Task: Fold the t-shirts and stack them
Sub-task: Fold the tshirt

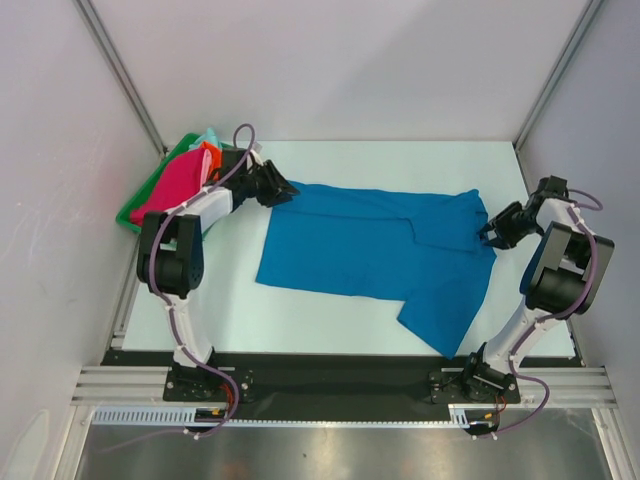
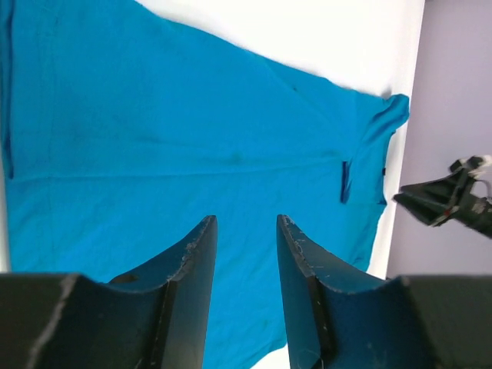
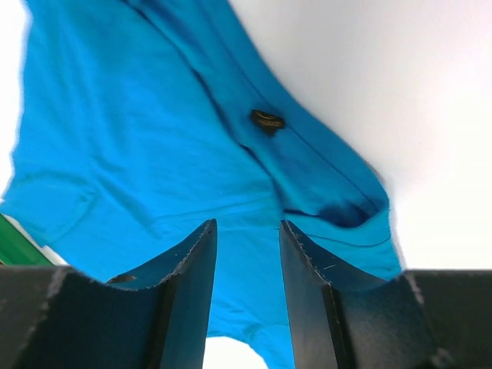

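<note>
While both bases sit at the bottom of the overhead view, the left arm rises and bends inward. The left gripper (image 1: 272,186) rests at the left edge of the blue t-shirt (image 1: 370,245), its fingers parted and pinching nothing (cloth shows through the gap). The right arm folds likewise, wrist turned inward, and the right gripper (image 1: 492,233) stands released at the shirt's right edge. That shirt lies spread mid-frame on the table (image 1: 400,160). Farther off, upper left, a green tray (image 1: 135,212) holds the magenta t-shirt (image 1: 178,180), orange t-shirt (image 1: 208,153) and mint t-shirt (image 1: 208,135).
</note>
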Motion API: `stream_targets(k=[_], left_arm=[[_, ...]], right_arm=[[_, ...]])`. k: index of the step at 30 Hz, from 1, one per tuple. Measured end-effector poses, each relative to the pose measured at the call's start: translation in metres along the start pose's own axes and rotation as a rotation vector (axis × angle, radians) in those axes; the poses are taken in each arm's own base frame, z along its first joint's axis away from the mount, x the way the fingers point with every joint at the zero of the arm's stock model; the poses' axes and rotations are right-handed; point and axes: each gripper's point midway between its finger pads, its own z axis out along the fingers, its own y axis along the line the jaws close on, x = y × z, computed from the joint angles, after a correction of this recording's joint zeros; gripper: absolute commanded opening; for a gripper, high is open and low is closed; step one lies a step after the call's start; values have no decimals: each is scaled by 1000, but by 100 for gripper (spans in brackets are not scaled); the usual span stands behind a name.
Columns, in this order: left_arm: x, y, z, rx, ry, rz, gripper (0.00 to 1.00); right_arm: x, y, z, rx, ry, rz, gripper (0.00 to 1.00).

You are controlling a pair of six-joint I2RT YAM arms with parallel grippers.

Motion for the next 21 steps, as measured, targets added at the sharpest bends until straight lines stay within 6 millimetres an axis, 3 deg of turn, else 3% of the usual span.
stream_targets(k=[10,16,21], left_arm=[[4,4,8,10,22,-28,41],[6,6,7,3,30,-32,41],[6,6,7,2,31,-33,40]], right_arm=[[22,-23,25,38,88,7,42],[19,-22,28,28,74,-5,31],[22,-21,34,18,95,-2,30]])
